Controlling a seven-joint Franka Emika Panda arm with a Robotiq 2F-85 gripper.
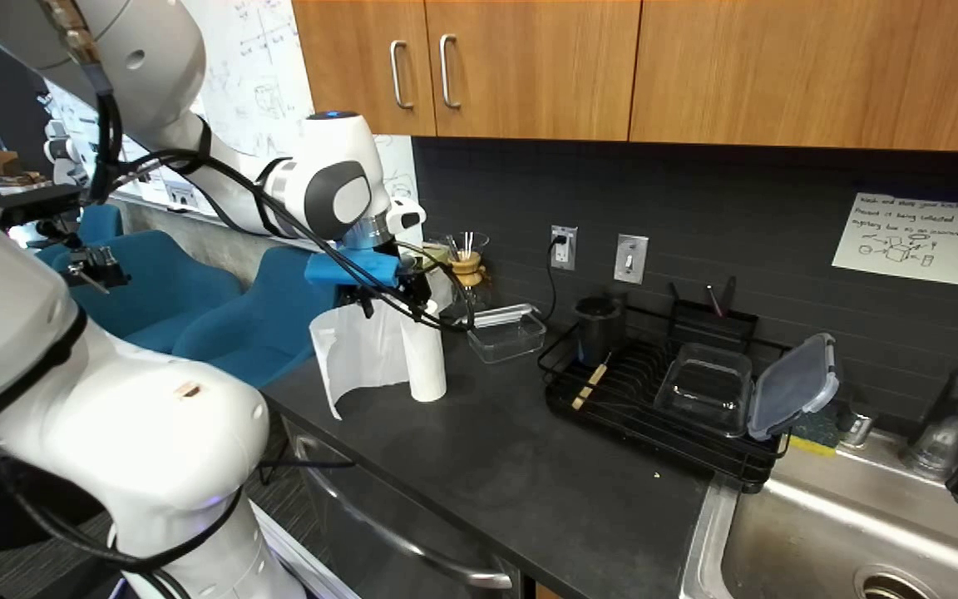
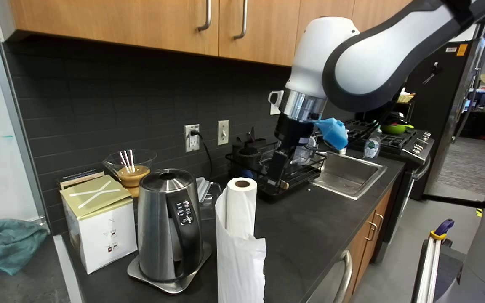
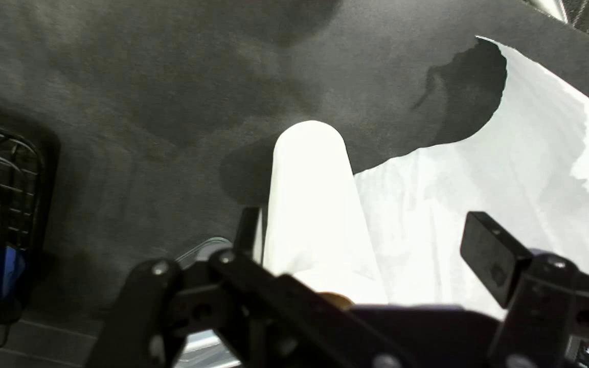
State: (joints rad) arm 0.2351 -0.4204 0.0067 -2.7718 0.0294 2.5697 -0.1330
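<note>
A white paper towel roll [image 1: 425, 358] stands upright on the dark counter, with a loose sheet [image 1: 362, 353] unrolled from one side. In the wrist view the roll [image 3: 315, 194] lies close to the left finger [image 3: 247, 230], and the sheet [image 3: 437, 214] spreads behind the right finger [image 3: 494, 255]. My gripper [image 3: 371, 245] is open, its jaws wide apart, gripping nothing. In an exterior view the gripper [image 1: 397, 309] is at the height of the roll's top, partly hidden by cables. Whether a finger touches the roll, I cannot tell.
Beside the roll are a lidded glass container [image 1: 508, 337] and a steel kettle [image 2: 169, 227]. A white box [image 2: 103, 235] and a glass coffee maker [image 2: 131, 168] stand behind the kettle. Farther along come a black dish rack [image 1: 612, 391] and a sink [image 1: 708, 532].
</note>
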